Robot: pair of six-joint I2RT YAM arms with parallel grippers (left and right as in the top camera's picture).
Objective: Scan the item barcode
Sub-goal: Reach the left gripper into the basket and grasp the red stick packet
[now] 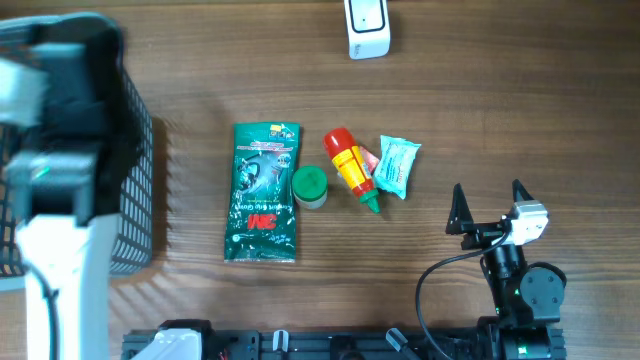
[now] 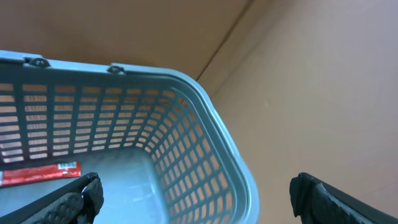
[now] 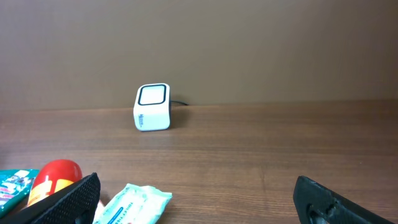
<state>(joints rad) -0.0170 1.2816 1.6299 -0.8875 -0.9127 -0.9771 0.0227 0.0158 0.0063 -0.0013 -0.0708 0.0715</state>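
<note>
Right gripper (image 1: 487, 190) spread wide, empty, just right of the item row: teal wipes pack (image 1: 396, 165) nearest, then red-yellow bottle (image 1: 350, 165), green-lidded tub (image 1: 309, 186), green packet (image 1: 264, 192). Scanner (image 1: 367, 28) at far edge, beyond the row. Left gripper (image 2: 196, 190) splayed over basket (image 2: 205, 118); red packet (image 2: 37, 174) inside.

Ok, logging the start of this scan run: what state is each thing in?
left hand: open, empty, above the basket.
right hand: open, empty.
basket: holds one red packet.
green packet: lying flat.
green-lidded tub: lid on.
red bottle: on its side, capped.
wipes pack: lying flat.
scanner: upright.
</note>
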